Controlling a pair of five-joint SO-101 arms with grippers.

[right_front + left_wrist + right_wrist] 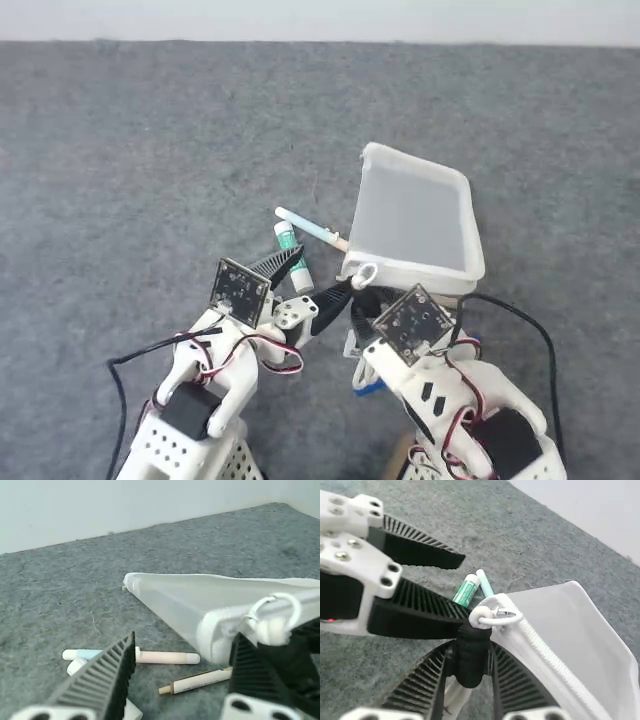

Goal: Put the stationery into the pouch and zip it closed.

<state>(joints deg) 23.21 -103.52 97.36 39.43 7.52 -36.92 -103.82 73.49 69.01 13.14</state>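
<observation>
While the left gripper [308,282] stands spread beside the pouch [415,215], the right gripper [470,660] is pressed together at the pouch's corner – just under the zip pull [487,615]. A few items – pens and a tube [291,247] – lie outside it, just ahead of the left gripper.

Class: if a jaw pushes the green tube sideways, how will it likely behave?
The green tube looks round, so it would probably roll rather than slide. The fuzzy grey mat under it should slow that roll. It looks small and plastic, so it is likely light and stiff.
</observation>
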